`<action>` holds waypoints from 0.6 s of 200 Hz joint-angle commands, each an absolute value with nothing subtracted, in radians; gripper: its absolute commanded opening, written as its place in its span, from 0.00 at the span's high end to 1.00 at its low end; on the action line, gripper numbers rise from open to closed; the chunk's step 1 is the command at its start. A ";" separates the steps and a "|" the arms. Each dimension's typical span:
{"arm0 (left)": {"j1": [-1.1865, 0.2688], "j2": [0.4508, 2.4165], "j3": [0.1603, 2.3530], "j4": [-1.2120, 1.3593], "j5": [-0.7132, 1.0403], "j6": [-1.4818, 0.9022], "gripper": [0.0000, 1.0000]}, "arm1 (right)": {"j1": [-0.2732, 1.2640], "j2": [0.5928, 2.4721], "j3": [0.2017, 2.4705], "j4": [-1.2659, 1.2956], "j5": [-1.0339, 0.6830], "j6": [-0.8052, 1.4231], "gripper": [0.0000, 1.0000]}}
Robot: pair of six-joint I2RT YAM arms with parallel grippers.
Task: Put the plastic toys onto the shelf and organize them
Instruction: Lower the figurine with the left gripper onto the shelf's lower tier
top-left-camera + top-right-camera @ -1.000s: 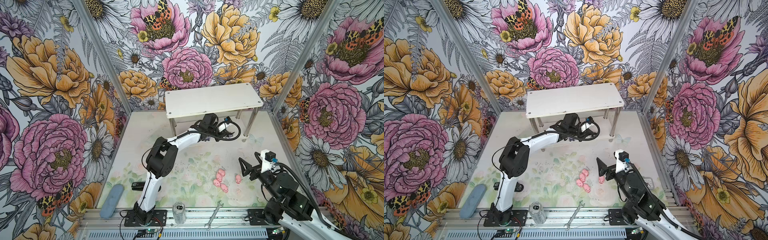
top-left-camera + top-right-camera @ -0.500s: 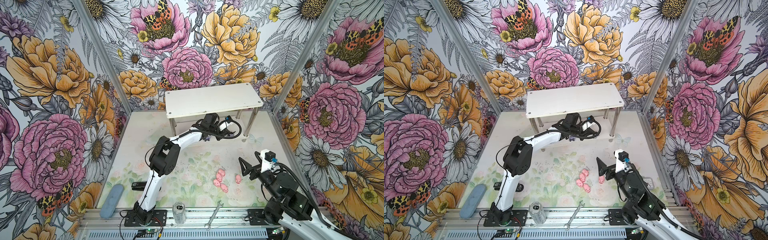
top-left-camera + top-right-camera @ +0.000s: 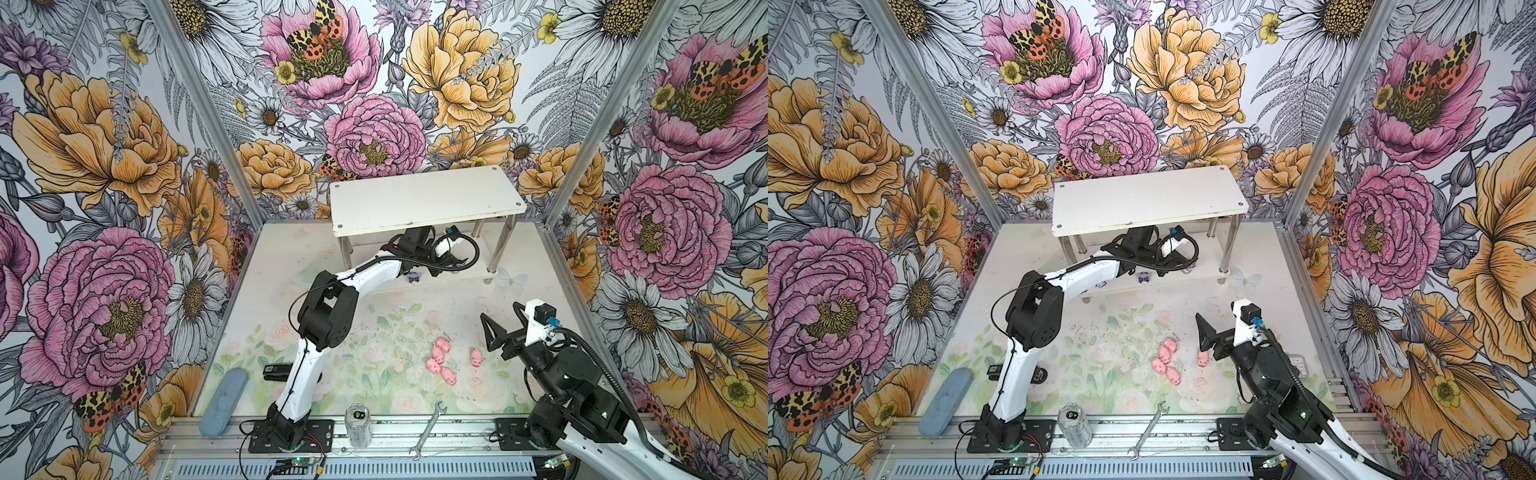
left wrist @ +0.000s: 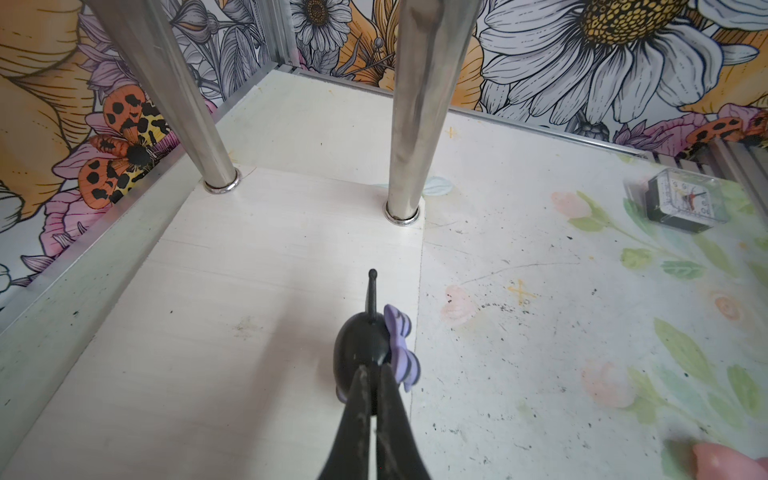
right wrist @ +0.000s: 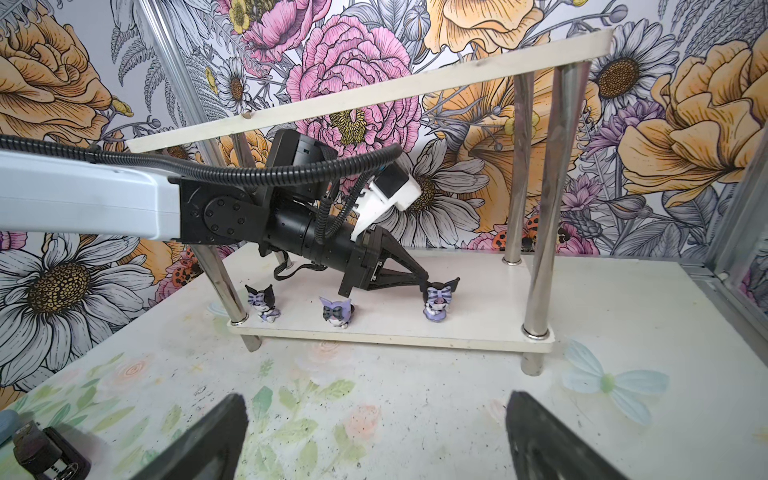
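Note:
The white two-tier shelf (image 3: 424, 199) (image 3: 1146, 197) stands at the back. On its lower tier (image 5: 478, 307) three black-purple-white figurines stand in a row: one (image 5: 262, 301), a second (image 5: 337, 312) and a third (image 5: 436, 301). My left gripper (image 5: 428, 286) reaches under the top tier and is shut on that third figurine (image 4: 361, 349) at its head; in the left wrist view the left gripper (image 4: 372, 370) pinches it. Several pink pigs (image 3: 442, 361) (image 3: 1166, 360) lie on the floor mat. My right gripper (image 3: 500, 320) (image 5: 378, 401) hovers open and empty just right of them.
A clear can (image 3: 358, 424), a silver wrench (image 3: 428, 428) and a blue oblong pad (image 3: 222, 401) lie along the front rail. A small black device (image 3: 277, 371) sits by the left arm's base. A small clock (image 4: 685, 203) lies right of the shelf. Chrome legs (image 4: 415, 124) stand ahead of the left gripper.
The left arm's elbow has shifted slightly while its gripper stays under the shelf on the figurine. The right arm and the pigs have not moved.

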State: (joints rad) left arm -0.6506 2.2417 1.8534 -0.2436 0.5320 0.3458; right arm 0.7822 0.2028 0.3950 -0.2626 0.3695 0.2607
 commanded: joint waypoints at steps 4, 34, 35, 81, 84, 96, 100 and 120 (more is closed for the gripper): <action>-0.644 2.258 1.876 -0.240 0.582 0.323 1.00 | 0.788 0.194 0.397 -0.246 0.383 0.246 0.01; -0.647 2.251 1.867 -0.233 0.601 0.311 1.00 | 0.787 0.204 0.396 -0.246 0.382 0.252 0.01; -0.647 2.250 1.866 -0.232 0.602 0.310 1.00 | 0.788 0.205 0.396 -0.246 0.382 0.253 0.00; -0.649 2.244 1.853 -0.218 0.617 0.299 1.00 | 0.788 0.213 0.397 -0.246 0.376 0.261 0.01; -0.649 2.244 1.853 -0.218 0.615 0.300 1.00 | 0.788 0.214 0.398 -0.246 0.376 0.261 0.00; -0.650 2.249 1.855 -0.218 0.613 0.299 1.00 | 0.788 0.213 0.399 -0.246 0.376 0.259 0.01; -0.650 2.251 1.856 -0.218 0.614 0.298 1.00 | 0.788 0.213 0.398 -0.246 0.376 0.258 0.00; -0.649 2.261 1.860 -0.219 0.617 0.297 1.00 | 0.788 0.216 0.397 -0.246 0.376 0.249 0.01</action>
State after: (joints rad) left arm -0.6502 2.2429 1.8534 -0.2432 0.5781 0.3126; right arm 0.7822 0.2050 0.3950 -0.2569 0.3706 0.2611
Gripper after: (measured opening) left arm 0.057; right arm 0.995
